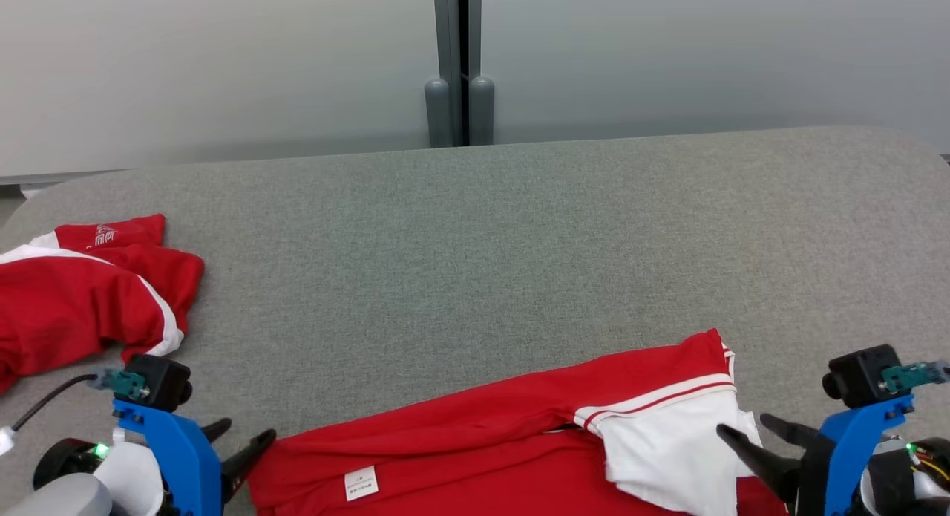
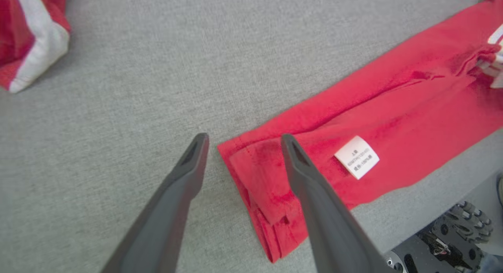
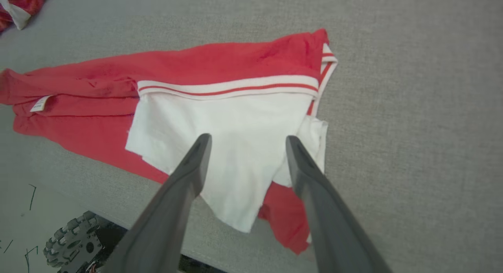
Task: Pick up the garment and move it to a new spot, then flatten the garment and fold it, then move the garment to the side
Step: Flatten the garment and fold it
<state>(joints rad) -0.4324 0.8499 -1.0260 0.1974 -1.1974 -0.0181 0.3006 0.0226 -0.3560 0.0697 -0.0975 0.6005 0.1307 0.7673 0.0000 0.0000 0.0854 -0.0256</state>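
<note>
1. My left gripper (image 1: 249,429) is wide open and empty, at the left end of the red shirt (image 1: 475,442).
2. My right gripper (image 1: 742,424) is wide open too, empty, above the shirt's white part (image 3: 235,147).
3. The shirt lies at the near edge of the gray table (image 1: 519,241); the head view cuts off its near side.
4. The words on its tag (image 2: 357,157) are too small to read.
5. Another red cloth (image 1: 82,301), far left, is partly cut off.

The garment (image 1: 482,442) lies along the worktop's (image 1: 475,241) near edge, right of centre; a second garment (image 1: 74,301) sits heaped at the left edge, well apart.
</note>
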